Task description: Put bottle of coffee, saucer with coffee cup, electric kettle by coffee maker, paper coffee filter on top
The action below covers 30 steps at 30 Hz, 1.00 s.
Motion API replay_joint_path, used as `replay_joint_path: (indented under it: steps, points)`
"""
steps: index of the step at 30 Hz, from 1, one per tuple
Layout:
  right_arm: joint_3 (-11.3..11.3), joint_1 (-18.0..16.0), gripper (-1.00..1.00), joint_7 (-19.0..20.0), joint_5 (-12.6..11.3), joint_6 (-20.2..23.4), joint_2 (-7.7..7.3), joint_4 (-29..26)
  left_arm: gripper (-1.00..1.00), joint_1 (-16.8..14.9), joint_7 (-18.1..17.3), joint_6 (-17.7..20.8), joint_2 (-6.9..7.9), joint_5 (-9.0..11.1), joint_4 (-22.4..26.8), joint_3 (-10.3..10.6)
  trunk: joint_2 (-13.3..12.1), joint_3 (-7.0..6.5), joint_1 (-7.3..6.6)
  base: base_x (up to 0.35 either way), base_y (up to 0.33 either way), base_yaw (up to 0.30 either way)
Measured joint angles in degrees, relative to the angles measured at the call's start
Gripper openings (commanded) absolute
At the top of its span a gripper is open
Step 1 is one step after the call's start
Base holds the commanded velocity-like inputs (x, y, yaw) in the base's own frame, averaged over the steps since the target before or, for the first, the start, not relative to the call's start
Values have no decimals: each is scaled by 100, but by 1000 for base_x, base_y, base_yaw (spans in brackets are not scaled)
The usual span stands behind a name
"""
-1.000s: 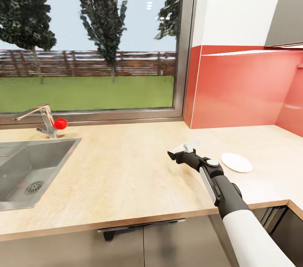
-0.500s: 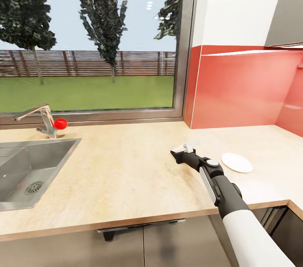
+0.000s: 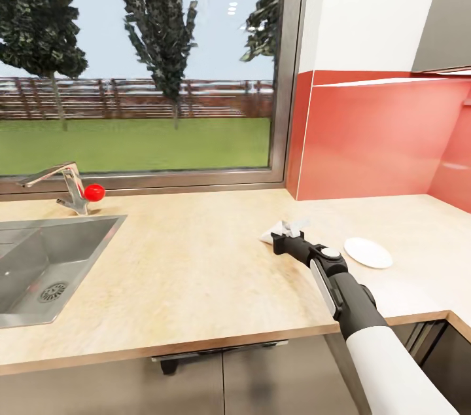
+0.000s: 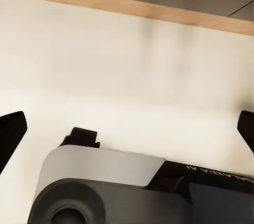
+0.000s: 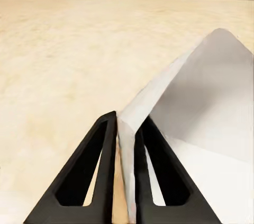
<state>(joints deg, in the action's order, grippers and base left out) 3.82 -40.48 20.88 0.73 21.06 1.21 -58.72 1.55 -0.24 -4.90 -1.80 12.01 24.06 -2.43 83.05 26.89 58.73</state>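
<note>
My right gripper (image 3: 277, 236) hovers low over the pale wood-grain worktop (image 3: 196, 258), right of the sink. It is shut on the paper coffee filter (image 3: 282, 228), a white folded sheet. In the right wrist view the two black fingers (image 5: 106, 144) pinch the filter's edge (image 5: 201, 102) and the sheet fans out past them above the worktop. The saucer (image 3: 368, 252), a small flat white plate, lies on the worktop just right of that gripper, apart from it. In the left wrist view my left gripper (image 4: 127, 126) is open, its fingertips (image 4: 10, 131) wide apart with nothing between them.
A steel sink (image 3: 46, 264) with a tap (image 3: 62, 182) and a red knob (image 3: 95, 192) is set in the worktop at the left. A window (image 3: 144, 61) and a red backsplash (image 3: 373, 140) stand behind. The worktop's front edge (image 3: 196, 340) runs close to me.
The right gripper has shifted slightly and dipped at its tip. More of the white filter now shows past the fingers. The saucer has stayed put.
</note>
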Motion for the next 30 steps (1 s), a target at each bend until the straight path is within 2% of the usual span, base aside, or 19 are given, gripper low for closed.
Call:
replay_joint_path:
  steps: [15, 22, 27, 30]
  points:
    - [1, 0, -100, -5, -13, 3, 1, 3, 100, 0, -6, 3, -3, 0, 7, 7, 0, 0, 0, 0, 0, 0]
    - [1, 0, -100, -6, -8, 3, 2, 1, 100, 0, -8, 16, -7, 1, 1, 10, -279, -125, -153, 0, 0, 0]
    - [1, 0, -100, -6, -6, 3, 2, -1, 100, 0, -8, 10, -4, 1, 2, 10, -281, -126, -154, 0, 0, 0]
    - [1, 0, -100, -6, -9, 3, 1, -7, 100, 0, -8, 10, -7, 0, 4, 9, -400, -179, -219, 0, 0, 0]
